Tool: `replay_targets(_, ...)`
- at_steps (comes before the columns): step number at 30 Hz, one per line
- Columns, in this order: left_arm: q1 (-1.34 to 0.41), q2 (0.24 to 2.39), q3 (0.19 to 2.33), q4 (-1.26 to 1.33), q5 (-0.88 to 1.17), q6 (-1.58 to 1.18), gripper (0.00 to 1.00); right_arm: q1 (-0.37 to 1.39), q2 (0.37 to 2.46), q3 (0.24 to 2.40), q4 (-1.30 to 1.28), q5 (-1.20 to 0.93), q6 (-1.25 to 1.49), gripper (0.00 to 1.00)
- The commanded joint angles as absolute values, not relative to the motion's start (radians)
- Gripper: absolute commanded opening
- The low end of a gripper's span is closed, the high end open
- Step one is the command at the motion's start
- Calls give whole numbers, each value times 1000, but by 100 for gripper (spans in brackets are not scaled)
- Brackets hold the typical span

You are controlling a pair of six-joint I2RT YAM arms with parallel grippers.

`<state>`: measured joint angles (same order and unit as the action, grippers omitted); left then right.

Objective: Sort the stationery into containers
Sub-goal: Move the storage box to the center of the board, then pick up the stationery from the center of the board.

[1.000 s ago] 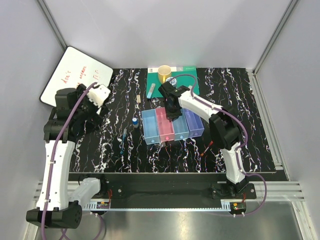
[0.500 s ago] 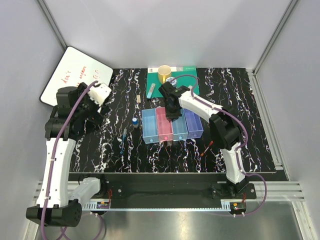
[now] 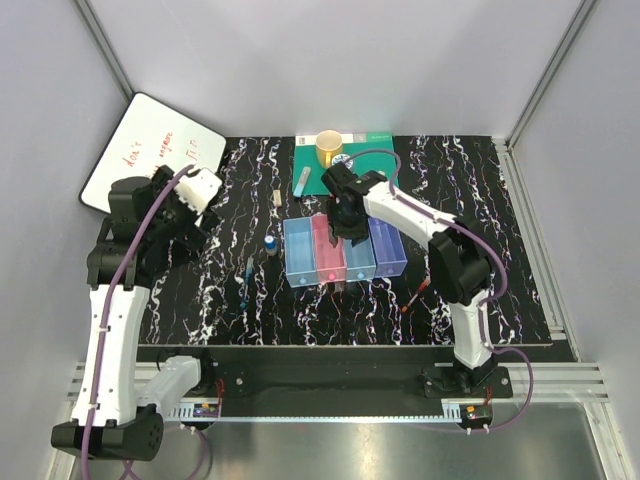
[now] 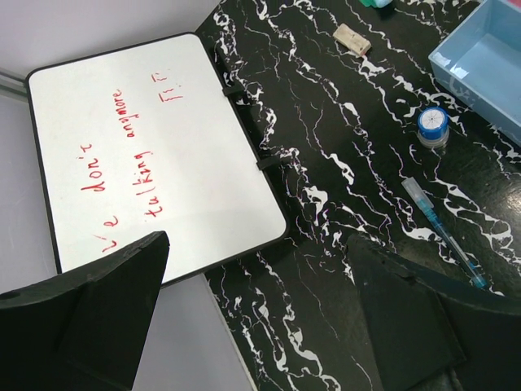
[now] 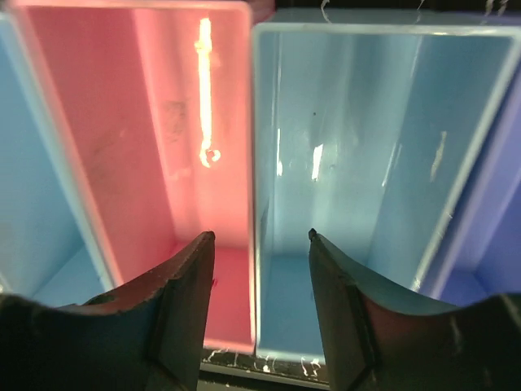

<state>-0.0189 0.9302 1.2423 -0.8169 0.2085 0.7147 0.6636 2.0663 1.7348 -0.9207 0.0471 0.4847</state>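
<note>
The containers [image 3: 345, 250] are four joined trays in mid-table. My right gripper [image 3: 346, 224] hovers over them, open. In the right wrist view its jaws [image 5: 260, 236] straddle the wall between the pink tray [image 5: 155, 122] and a light blue tray [image 5: 358, 138], holding nothing. A blue pen [image 3: 247, 275], a blue-capped bottle [image 3: 271, 243] and a beige eraser [image 3: 276, 199] lie left of the trays, and a teal marker lies behind them. A red pen [image 3: 412, 298] lies to their right. My left gripper [image 4: 260, 326] hangs open over the table's left edge, well away from the pen [image 4: 444, 232] and bottle [image 4: 433, 124].
A yellow cup [image 3: 329, 147] and a round patterned tin [image 3: 343, 160] stand on a green mat [image 3: 375, 160] behind the trays. A whiteboard [image 3: 150, 150] leans at the far left, below my left gripper.
My right gripper's jaws have parted over the trays, and the wrist has shifted slightly. No object is seen leaving them. The left arm has barely moved.
</note>
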Motion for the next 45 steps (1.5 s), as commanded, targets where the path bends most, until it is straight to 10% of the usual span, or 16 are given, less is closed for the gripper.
replay_targets(1, -25, 905, 1236, -772, 271, 693, 99, 667, 1912, 1778, -896, 49, 391, 60)
replay_targets(13, -51, 991, 1235, -698, 278, 625, 99, 537, 1959, 2058, -808, 382, 147, 62)
replay_targets(26, -107, 1146, 1295, -626, 245, 583, 99, 459, 2331, 2632, -942, -78, -345, 100)
replay_targets(45, -109, 1123, 1241, -623, 219, 586, 99, 460, 2485, 2707, -917, -186, -350, 100)
